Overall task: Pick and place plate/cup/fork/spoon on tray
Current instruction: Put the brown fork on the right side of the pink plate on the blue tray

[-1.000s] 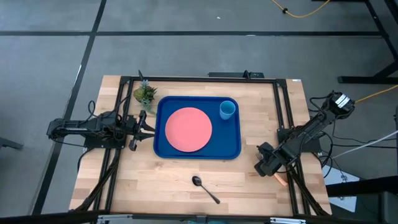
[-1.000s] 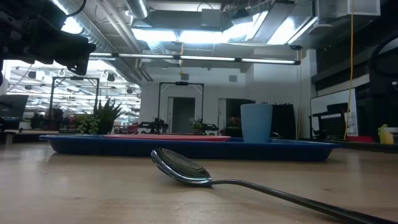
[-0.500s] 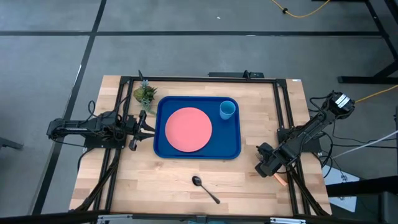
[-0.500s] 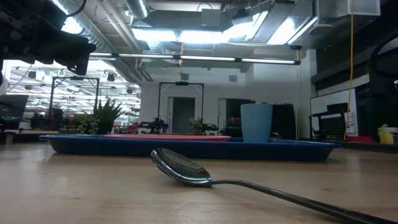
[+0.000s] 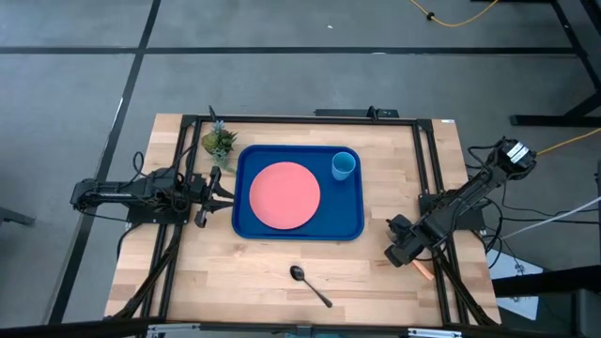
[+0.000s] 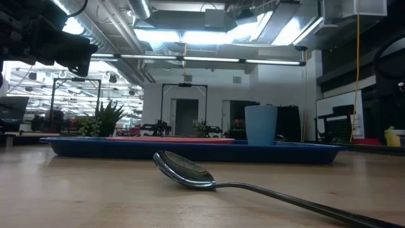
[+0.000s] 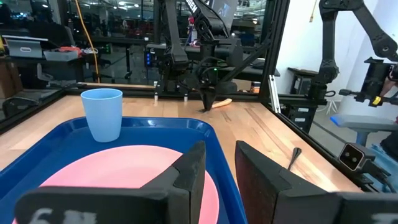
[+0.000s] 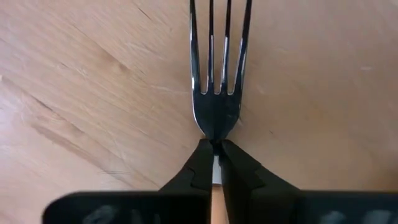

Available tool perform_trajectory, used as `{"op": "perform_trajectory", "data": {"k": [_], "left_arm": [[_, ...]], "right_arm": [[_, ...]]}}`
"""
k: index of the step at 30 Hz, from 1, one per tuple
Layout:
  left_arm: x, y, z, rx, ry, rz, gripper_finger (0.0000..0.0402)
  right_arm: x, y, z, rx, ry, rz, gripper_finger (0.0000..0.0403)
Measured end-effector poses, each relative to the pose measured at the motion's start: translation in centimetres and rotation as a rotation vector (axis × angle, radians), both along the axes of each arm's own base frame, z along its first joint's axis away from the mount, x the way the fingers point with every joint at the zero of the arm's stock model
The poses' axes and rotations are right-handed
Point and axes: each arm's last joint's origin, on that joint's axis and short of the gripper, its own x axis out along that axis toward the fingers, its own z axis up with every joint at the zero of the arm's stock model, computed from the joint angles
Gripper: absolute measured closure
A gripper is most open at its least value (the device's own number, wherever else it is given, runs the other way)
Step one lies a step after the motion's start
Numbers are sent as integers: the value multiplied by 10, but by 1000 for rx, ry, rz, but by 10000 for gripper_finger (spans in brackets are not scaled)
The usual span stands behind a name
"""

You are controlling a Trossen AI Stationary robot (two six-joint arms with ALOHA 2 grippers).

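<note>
Two pieces remain off the tray (image 5: 242,221): the fork (image 8: 216,74) under the right pincer (image 8: 214,163) at the table's (image 5: 235,272) right edge, and the spoon (image 5: 309,284) lying near the front edge. The right pincer pinches the fork's neck just below the tines. Light, stiff and slick, the fork probably pivots if held there, so a firm grip is wise. The left pincer (image 7: 217,171) hovers narrowly open beside the tray, left of the plate (image 5: 285,195) and cup (image 5: 344,165). Nothing differs visibly from half a second ago.
</note>
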Motion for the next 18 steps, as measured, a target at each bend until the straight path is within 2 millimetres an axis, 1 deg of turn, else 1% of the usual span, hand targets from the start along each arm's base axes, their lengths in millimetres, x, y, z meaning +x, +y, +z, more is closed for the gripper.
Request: {"op": "perform_trajectory", "data": {"k": [4, 8, 12, 15, 18], "left_arm": [[0, 0, 0, 0, 0, 0, 321], [0, 0, 0, 0, 0, 0, 321], [0, 0, 0, -1, 2, 17, 321], [0, 1, 0, -1, 1, 17, 321], [0, 1, 0, -1, 1, 18, 321]], "right_arm": [[6, 4, 7, 6, -17, 19, 387], [23, 8, 22, -36, -158, 37, 390], [40, 6, 39, -35, -219, 60, 390], [55, 2, 53, -49, -278, 78, 391], [72, -7, 65, -40, -349, 61, 391]]}}
